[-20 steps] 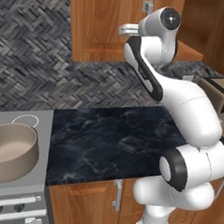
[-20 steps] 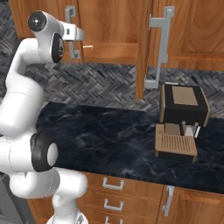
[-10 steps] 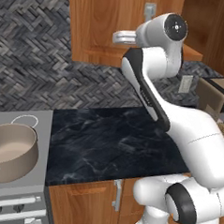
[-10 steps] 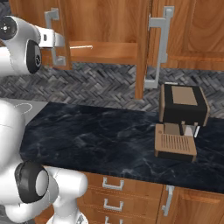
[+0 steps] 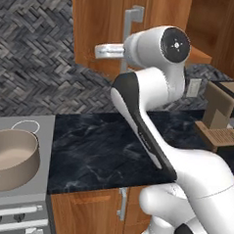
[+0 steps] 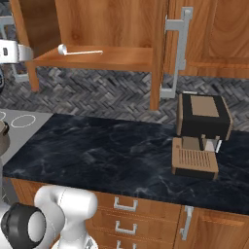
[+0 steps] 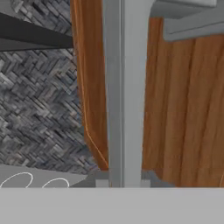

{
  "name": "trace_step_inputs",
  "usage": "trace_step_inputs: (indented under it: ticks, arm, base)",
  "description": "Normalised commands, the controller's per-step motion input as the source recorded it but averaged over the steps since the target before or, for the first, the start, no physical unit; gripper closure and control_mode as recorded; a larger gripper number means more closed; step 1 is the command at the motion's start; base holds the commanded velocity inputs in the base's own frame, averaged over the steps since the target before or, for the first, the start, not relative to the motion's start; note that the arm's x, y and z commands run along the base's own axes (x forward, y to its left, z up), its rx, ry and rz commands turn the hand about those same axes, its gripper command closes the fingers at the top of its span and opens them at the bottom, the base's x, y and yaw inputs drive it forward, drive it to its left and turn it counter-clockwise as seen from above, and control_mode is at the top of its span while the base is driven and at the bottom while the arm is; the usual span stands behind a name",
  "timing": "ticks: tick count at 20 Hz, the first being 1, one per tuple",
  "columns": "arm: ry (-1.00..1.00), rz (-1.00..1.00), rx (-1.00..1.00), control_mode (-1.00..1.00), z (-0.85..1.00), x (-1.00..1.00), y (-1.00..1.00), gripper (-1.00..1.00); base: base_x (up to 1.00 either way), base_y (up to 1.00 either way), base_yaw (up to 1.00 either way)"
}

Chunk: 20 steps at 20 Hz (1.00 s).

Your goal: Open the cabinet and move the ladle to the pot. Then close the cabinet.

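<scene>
The cabinet (image 6: pixel 112 22) stands with both doors swung out. On its wooden shelf lies the ladle (image 6: pixel 80 51), bowl to the left. My gripper (image 7: pixel 123 183) is shut on the left door's vertical silver bar handle (image 7: pixel 124 92), which runs up between the two fingertips. The hand (image 5: pixel 109 51) reaches left to that handle (image 5: pixel 130 26), and it also shows at the left edge (image 6: pixel 9 51) of the right base view. The beige pot (image 5: pixel 11 156) sits on the stove at the lower left, far below the hand.
A coffee machine (image 6: pixel 202 116) stands on the dark marble counter (image 6: pixel 107 155) under the right door's handle (image 6: pixel 177 53). Herringbone tiles cover the wall behind. Drawers and small handles run below the counter. My own arm (image 5: pixel 152 126) crosses the counter's middle.
The arm has swung left and the left door now stands wider, baring the shelf and ladle. The jaws have closed on the bar handle.
</scene>
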Motion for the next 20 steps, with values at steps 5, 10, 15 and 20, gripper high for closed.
trace_step_inputs:
  ticks: [5,10,15,20]
  arm:
    - [0.00,0.02,0.01,-1.00,0.14,-0.66,0.38,-1.00]
    - [-0.01,0.00,0.01,-1.00,0.38,-0.78,-0.42,-1.00]
    - [0.00,0.00,0.12,-1.00,0.32,-0.77,-0.98,-1.00]
    - [0.03,0.00,0.26,-1.00,-0.07,0.19,-1.00,-1.00]
  base:
    - [0.00,0.00,0.00]
    - [0.00,0.00,0.00]
    - [0.00,0.00,0.00]
    - [0.00,0.00,0.00]
